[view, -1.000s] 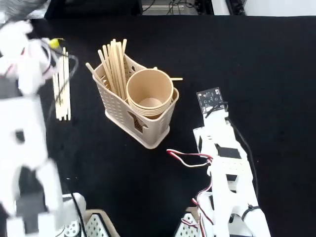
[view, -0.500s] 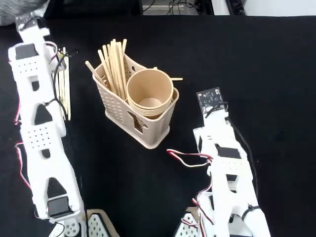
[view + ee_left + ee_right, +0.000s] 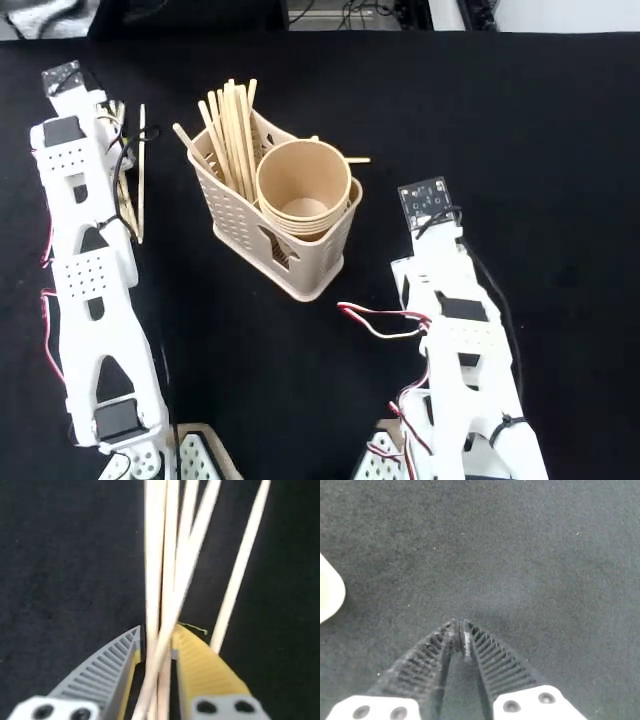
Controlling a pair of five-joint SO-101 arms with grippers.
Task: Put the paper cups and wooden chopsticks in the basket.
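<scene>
My left gripper (image 3: 157, 639) is closing on a bundle of loose chopsticks (image 3: 161, 570) at the far left of the black table (image 3: 520, 120). Its wrist view shows the sticks passing between the jaws, with one more just beside them. From above, my left arm (image 3: 85, 270) stretches along the left edge. The basket (image 3: 285, 255) stands mid-table, holding stacked paper cups (image 3: 303, 185) and upright chopsticks (image 3: 232, 125). My right gripper (image 3: 459, 632) is closed on nothing, low over the cloth right of the basket.
</scene>
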